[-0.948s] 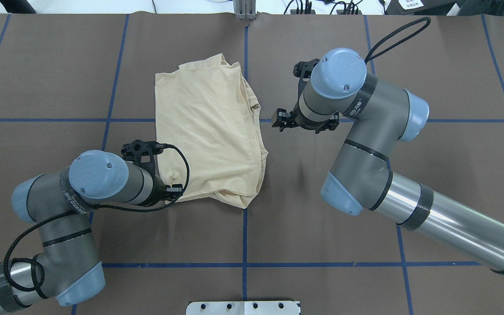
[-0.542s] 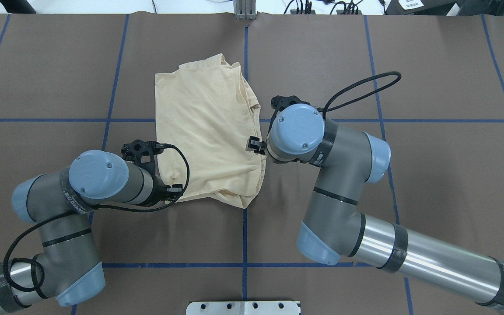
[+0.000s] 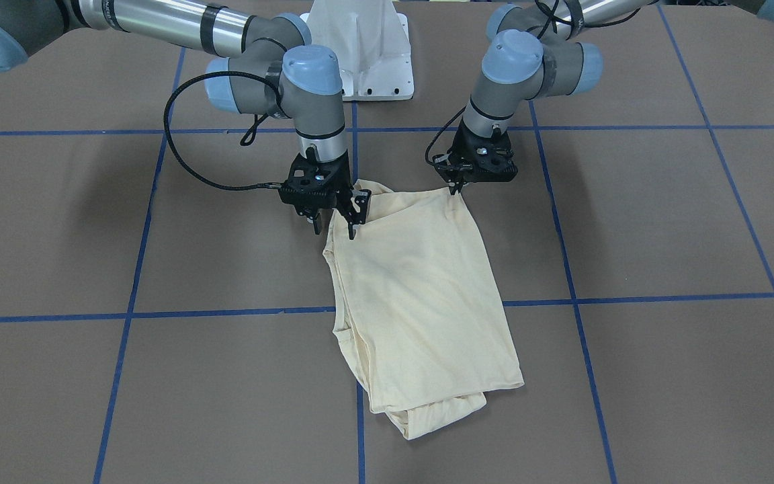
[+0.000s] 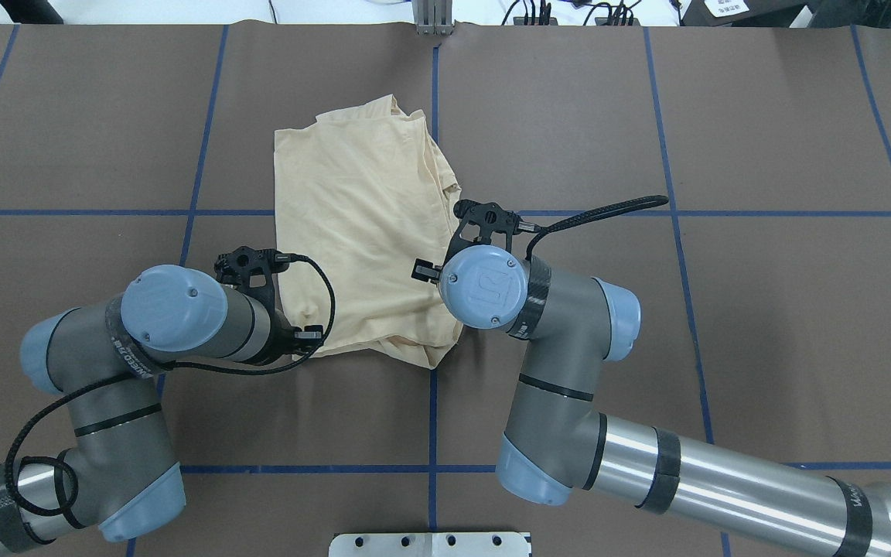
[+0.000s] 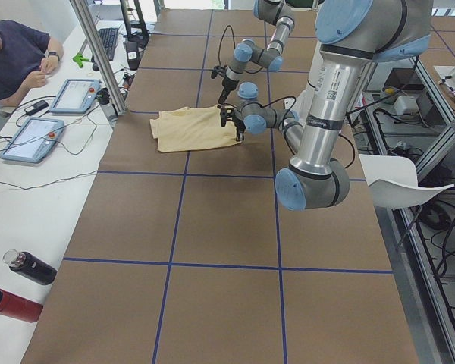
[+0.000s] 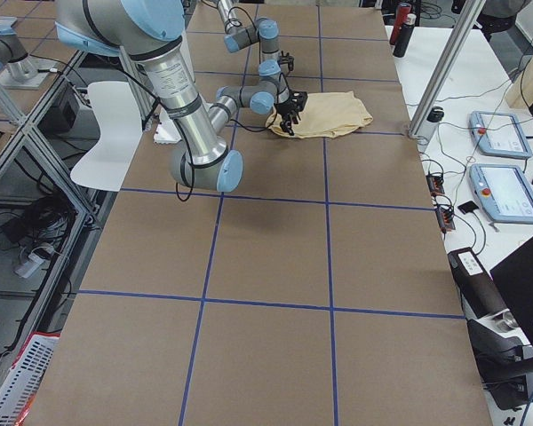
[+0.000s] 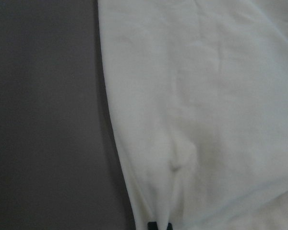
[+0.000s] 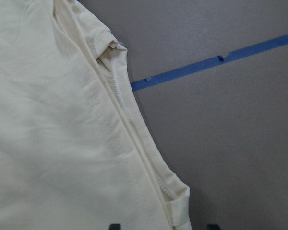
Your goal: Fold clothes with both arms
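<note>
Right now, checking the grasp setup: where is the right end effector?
Front-facing view, left of centre: the right end effector straddles the robot-side corner of the T-shirt, jaws open, beside the blue tape line.

I'm watching over a robotics lab: the left arm (image 4: 97, 402) and right arm (image 4: 561, 387) are standing at a tape-gridded table (image 4: 762, 309), aluminium posts (image 5: 97, 57) are framing it, and a person (image 5: 15, 53) is sitting beside pendants (image 5: 74, 96) on a cabled bench (image 5: 15, 205).
</note>
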